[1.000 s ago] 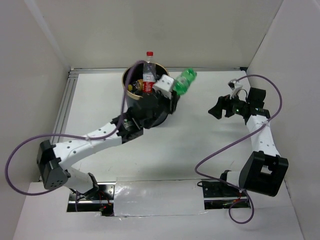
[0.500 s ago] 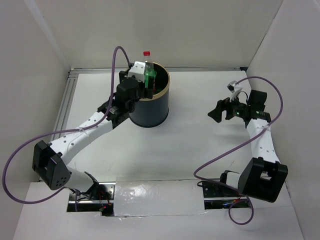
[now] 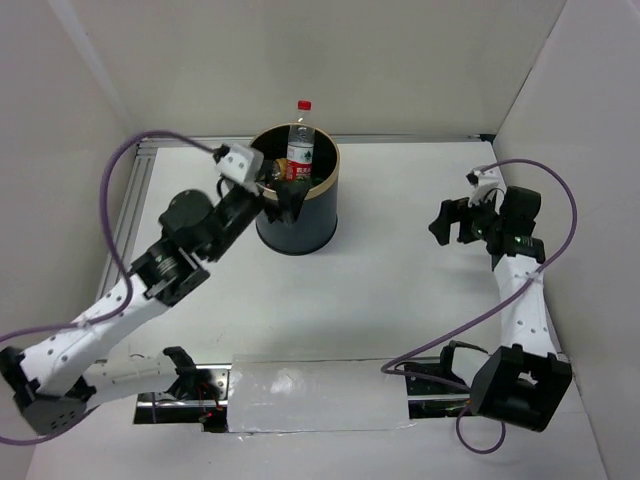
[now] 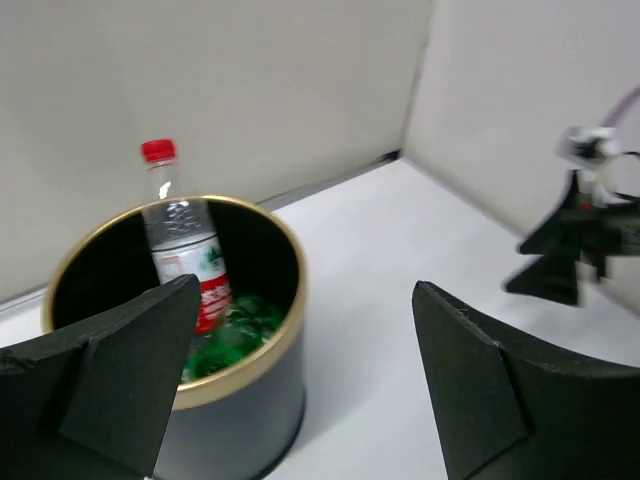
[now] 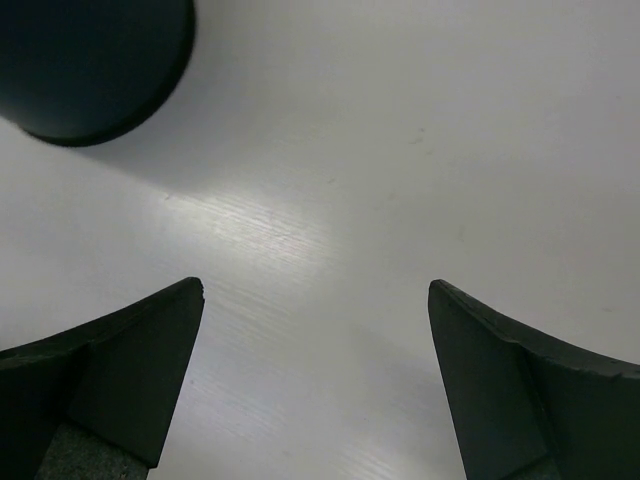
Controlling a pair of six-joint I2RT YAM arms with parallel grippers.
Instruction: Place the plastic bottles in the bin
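**Top and wrist views, both arms.** We see the bin [image 3: 300, 228] standing upright on the surface [image 3: 380, 285], toward its far edge. A red-capped bottle [image 3: 300, 148], clear with a red-white label, stands upright inside against the bin's far wall, its neck rising above the gold rim. Green bottles [image 4: 236, 318] lie at its foot within the bin; we cannot count them. The left end effector [image 3: 284, 198] hangs at the bin's near-left rim, fingers spread wide and holding nothing. In its wrist view, the bottles sit beyond the left finger. The right end effector [image 3: 438, 222] hovers well apart to the right of the bin, likewise spread wide and empty, above bare surface.
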